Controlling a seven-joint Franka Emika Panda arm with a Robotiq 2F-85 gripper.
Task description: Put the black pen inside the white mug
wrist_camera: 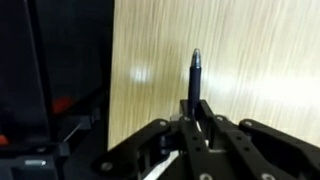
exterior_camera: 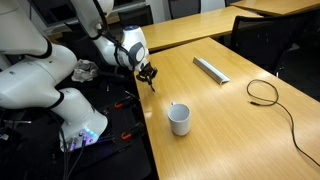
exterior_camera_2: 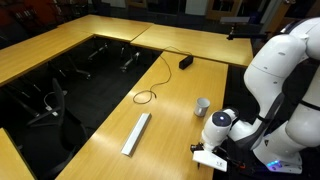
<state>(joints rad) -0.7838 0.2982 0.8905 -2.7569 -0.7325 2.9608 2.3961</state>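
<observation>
Gripper (wrist_camera: 193,128) around black pen (wrist_camera: 195,75) — base hidden

The claw (wrist_camera: 197,126) enters from the bottom edge and grips the black pen (wrist_camera: 195,75), which points straight up the frame over the pale wooden desk (wrist_camera: 262,60). A dark area (wrist_camera: 50,50) lies to the left.

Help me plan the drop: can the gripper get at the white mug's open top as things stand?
Probably yes. The gripper holds the black pen above bare table; the white mug stands upright nearby, mouth open, nothing between them. The grey bar lies aside.
</observation>
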